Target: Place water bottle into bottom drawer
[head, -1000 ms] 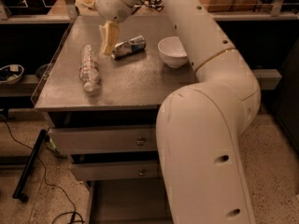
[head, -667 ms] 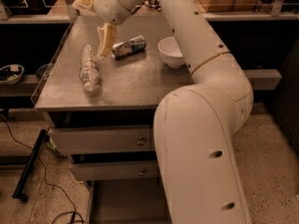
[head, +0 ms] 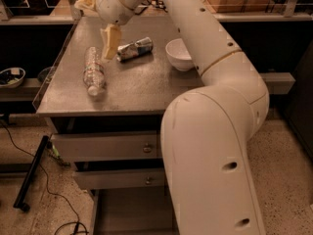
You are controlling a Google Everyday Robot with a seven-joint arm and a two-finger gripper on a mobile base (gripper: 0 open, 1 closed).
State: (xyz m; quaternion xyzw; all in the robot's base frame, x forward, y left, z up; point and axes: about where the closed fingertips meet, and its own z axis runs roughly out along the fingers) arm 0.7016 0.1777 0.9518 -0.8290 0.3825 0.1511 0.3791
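The water bottle (head: 93, 73) lies on its side on the left part of the grey cabinet top (head: 132, 89), cap toward the front edge. It is clear, crinkled plastic. My gripper (head: 110, 44) hangs tilted, about halfway between down and level, just right of the bottle's far end, between the bottle and a crushed can (head: 134, 48), and holds nothing. The bottom drawer (head: 128, 210) stands pulled out at the foot of the cabinet, a shallow grey tray partly hidden by my arm.
A white bowl (head: 181, 54) sits right of the can on the cabinet top. Two knobbed drawers (head: 110, 147) are shut above the bottom one. My large white arm (head: 210, 146) fills the right foreground. Cables and a black bar (head: 30, 173) lie on the floor at left.
The gripper has drifted slightly left and down, closer to the bottle. The bottle, can and bowl have not moved.
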